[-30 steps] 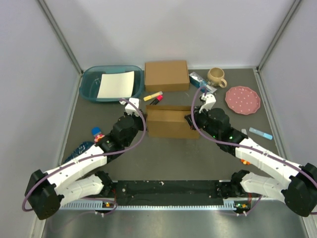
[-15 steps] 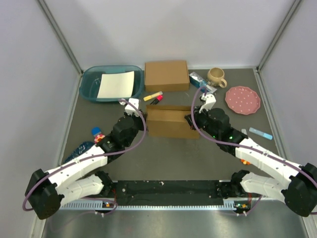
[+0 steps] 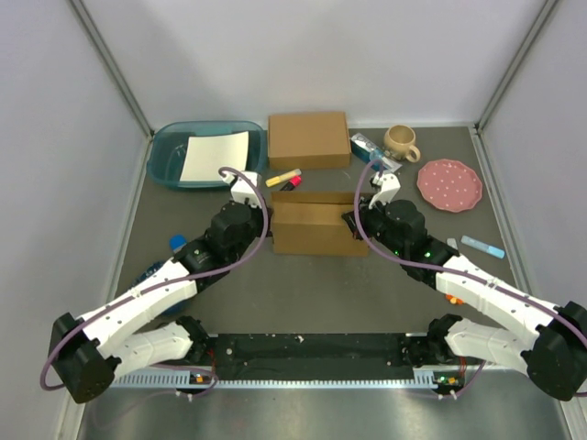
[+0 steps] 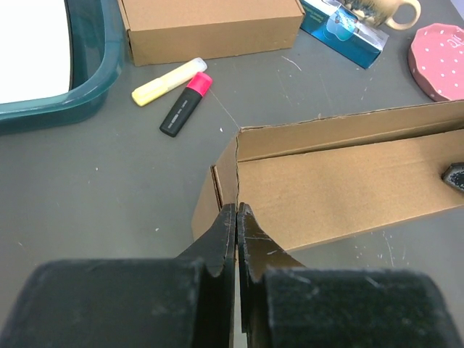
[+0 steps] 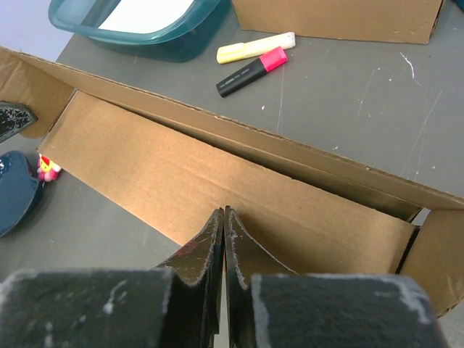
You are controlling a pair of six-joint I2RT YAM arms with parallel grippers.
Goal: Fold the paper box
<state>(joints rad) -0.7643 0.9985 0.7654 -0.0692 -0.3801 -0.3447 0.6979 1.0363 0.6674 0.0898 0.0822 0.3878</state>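
From above, the paper box (image 3: 315, 226) lies in the middle of the tabletop (image 3: 321, 293) as a shallow, half-formed trough, with one arm reaching to each of its short ends. A smaller closed box (image 3: 308, 139) stands well behind it, and two highlighters (image 3: 286, 181) lie between them. In the left wrist view, the left end effector (image 4: 236, 217) has its fingers pressed together, with nothing visible between them, and the tips touch the raised near-left corner of the paper box. In the right wrist view, the right end effector (image 5: 224, 217) is likewise pressed together. Its tips sit at the near long panel, which leans outward, but I cannot tell whether they touch it. The sheet looks light and thin, stiff across its panels but willing to bend at the creases. It is likely to spring back and to slide if pushed from one side only. The best hold seems to be a flap edge close to its crease, pinched gently, with the other arm bracing the far end.
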